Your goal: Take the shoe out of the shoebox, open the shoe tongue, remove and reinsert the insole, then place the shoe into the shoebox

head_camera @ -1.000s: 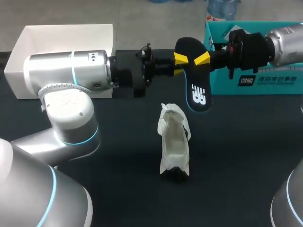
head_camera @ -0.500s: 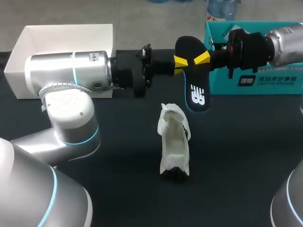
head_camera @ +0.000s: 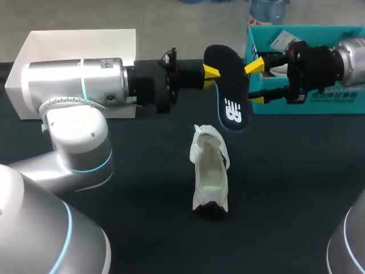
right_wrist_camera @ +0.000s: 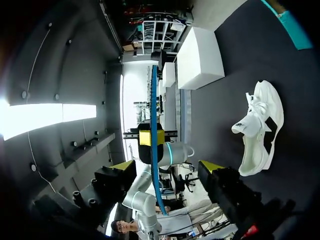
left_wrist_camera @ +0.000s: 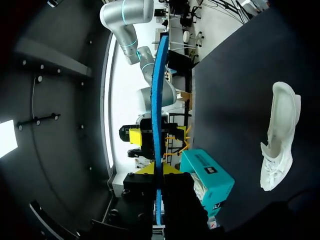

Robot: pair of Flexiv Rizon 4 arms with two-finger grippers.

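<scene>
Insole (head_camera: 231, 91): held flat above the desk (head_camera: 142, 200), clamped in my left gripper (head_camera: 214, 74).
Right gripper (head_camera: 256, 83): fingers spread, not touching it.
Shoe (head_camera: 210, 171): on desk.

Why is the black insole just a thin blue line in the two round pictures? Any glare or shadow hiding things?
Head view: the insole shows its broad black face; the dark table swallows shadows around the white shoe. Left wrist view: seen edge-on, only its blue rim, slightly bowed by the lens. Right wrist view: the same edge-on line; no glare on the shoe.
</scene>
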